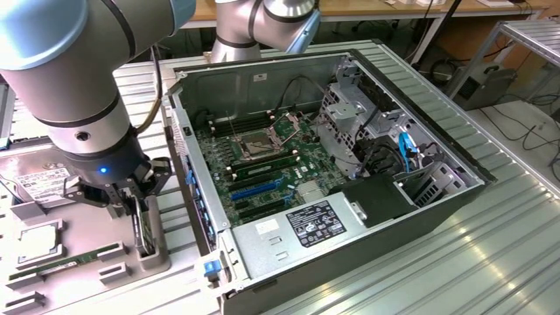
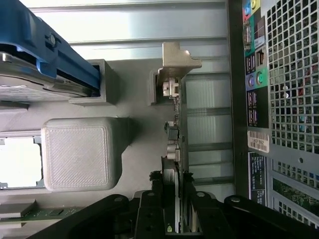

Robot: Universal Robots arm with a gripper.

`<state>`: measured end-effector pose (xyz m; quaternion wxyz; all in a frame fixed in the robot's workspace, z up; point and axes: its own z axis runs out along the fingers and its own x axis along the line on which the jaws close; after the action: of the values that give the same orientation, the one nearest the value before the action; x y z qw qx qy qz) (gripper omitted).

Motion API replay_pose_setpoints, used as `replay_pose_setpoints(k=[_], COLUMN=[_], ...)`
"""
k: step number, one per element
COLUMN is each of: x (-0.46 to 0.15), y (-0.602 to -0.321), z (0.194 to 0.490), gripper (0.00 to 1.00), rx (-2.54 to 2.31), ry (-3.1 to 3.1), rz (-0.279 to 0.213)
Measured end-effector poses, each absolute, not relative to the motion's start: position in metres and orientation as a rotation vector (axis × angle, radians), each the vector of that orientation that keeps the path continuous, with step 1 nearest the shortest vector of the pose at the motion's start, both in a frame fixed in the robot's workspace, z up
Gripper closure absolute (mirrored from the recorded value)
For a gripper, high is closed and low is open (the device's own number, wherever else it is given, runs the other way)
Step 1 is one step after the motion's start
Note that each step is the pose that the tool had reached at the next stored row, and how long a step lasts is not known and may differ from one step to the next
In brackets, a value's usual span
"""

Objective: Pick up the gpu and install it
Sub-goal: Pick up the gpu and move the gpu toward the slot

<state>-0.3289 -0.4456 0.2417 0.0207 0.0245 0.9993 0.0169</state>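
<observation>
We judge the lift should go straight up out of the slot with no twist, because the gpu (image 2: pixel 174 144) stands on edge. The gripper (image 1: pixel 136 207) sits astride its top edge, toward the end away from the silver bracket (image 2: pixel 177 62). It is clamped on the card. A square hold on both faces would matter, as a thin card tips easily.

The open computer case (image 1: pixel 368 256) lies on the counter (image 1: pixel 490 262) and holds the motherboard (image 1: pixel 262 164) with its blue slots (image 1: pixel 254 187) bare. In the exterior view, the grey tray (image 1: pixel 88 226) lies at eight o'clock from the case. The gpu stands at the tray's three o'clock edge, the hard drive (image 1: pixel 39 180) is at eleven, the processor (image 1: pixel 35 239) at nine and the memory stick (image 1: pixel 65 262) at seven.
</observation>
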Motion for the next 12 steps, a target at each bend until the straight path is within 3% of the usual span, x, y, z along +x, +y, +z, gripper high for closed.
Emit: replay_pose_setpoints(k=[12], x=[-0.328], y=[-0.446], z=[0.267], gripper=[0.74], rx=[0.047], ry=[3.108], rz=[0.057])
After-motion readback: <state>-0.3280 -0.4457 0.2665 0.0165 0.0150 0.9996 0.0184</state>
